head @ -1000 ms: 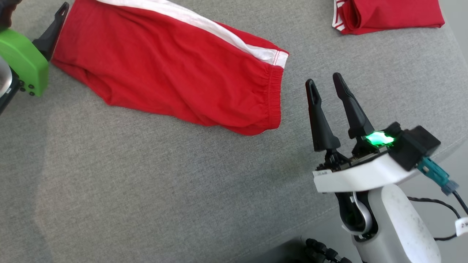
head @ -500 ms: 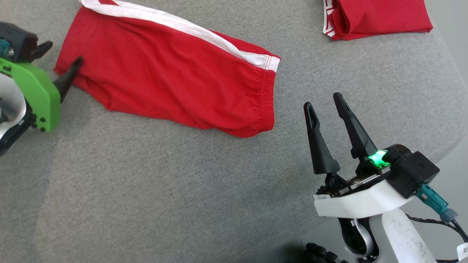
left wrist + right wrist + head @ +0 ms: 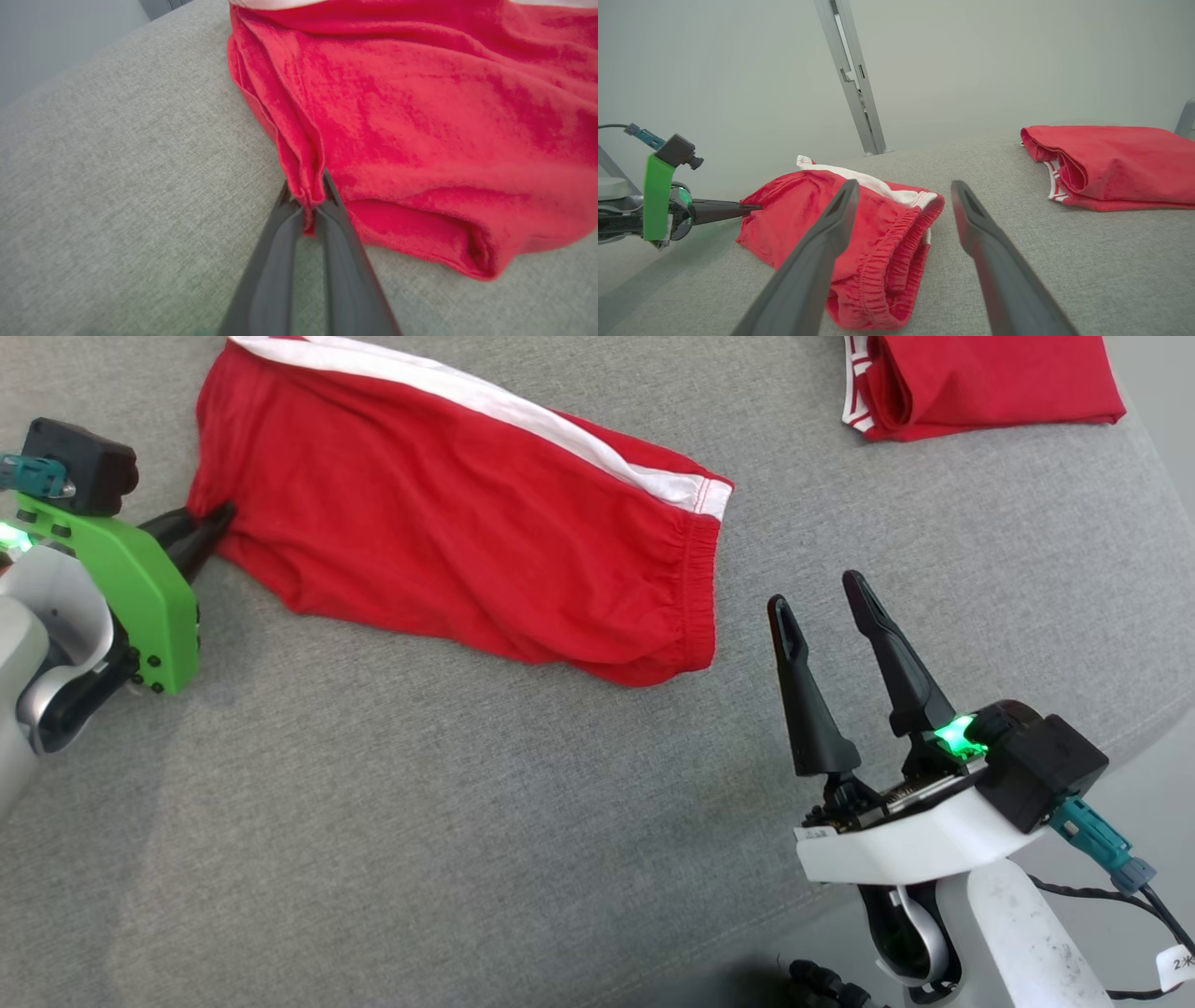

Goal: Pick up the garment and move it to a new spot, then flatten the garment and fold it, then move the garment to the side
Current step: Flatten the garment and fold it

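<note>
The left tool (image 3: pixel 222 513) has been brought in and clenched on an edge of the red garment (image 3: pixel 448 532), laid at eleven o'clock on the grey surface (image 3: pixel 448 821); the right tool (image 3: pixel 822 590) is held released.

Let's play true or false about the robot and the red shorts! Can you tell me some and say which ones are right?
1. The left gripper is pinching an edge of the red shorts. True.
2. The right gripper is holding the shorts too. False: its fingers are open, beside the waistband and not touching it.
3. The shorts have a white stripe along one side. True.
4. The folded red garment lies on top of the shorts. False: it lies apart from them, near the far right corner.
5. Everything sits on a blue surface. False: the grey surface is fabric-covered.
</note>
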